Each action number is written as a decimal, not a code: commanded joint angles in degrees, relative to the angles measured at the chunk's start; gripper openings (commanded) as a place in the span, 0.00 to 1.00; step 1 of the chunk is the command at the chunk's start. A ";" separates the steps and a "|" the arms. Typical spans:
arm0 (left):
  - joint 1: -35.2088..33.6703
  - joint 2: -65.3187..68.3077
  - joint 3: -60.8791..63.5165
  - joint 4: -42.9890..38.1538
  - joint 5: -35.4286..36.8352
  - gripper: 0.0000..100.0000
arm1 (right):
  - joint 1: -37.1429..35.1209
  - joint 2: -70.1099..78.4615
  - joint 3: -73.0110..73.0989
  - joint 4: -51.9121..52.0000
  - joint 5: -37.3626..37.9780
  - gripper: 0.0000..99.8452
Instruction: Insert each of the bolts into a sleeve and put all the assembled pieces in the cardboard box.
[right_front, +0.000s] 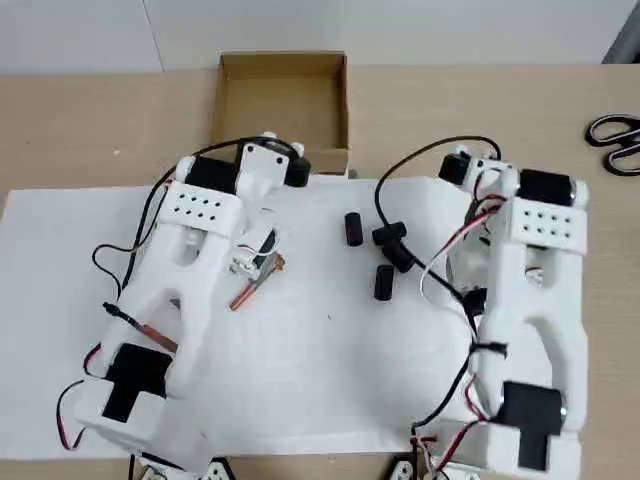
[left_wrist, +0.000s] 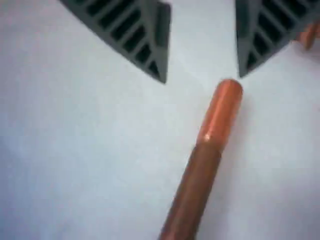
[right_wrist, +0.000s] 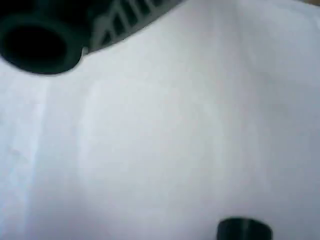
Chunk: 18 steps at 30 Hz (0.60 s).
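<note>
I had the left hand (left_wrist: 202, 75) spread open over a copper bolt (left_wrist: 215, 125). The bolt lay flat on the white sheet (right_front: 330, 340) in the left half of the bench, one end just beside a fingertip. The right hand (right_front: 468, 172) gripped a black sleeve (right_wrist: 35, 45) near the sheet's far right corner. My worry was that closing on that rounded end could squirt the bolt away. A tilted grip would likely jam at the sleeve's mouth. The cardboard box (right_front: 285, 105) sat empty at the far edge.

No text, numbers, labels or signs can be read. The cardboard box (right_front: 283, 105) at the tabletop's far edge shows plain walls. The white sheet (right_front: 320, 340) is unmarked too.
</note>
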 joint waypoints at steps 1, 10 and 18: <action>0.44 -0.26 -0.22 -2.55 -0.62 0.11 | 0.57 -5.32 1.41 0.92 0.53 0.00; 0.53 0.70 0.04 -7.21 -2.90 0.13 | 0.40 -9.98 4.31 0.92 0.53 0.00; 0.44 7.12 -0.75 -9.41 -4.57 0.12 | 0.40 -9.98 4.31 0.92 0.53 0.00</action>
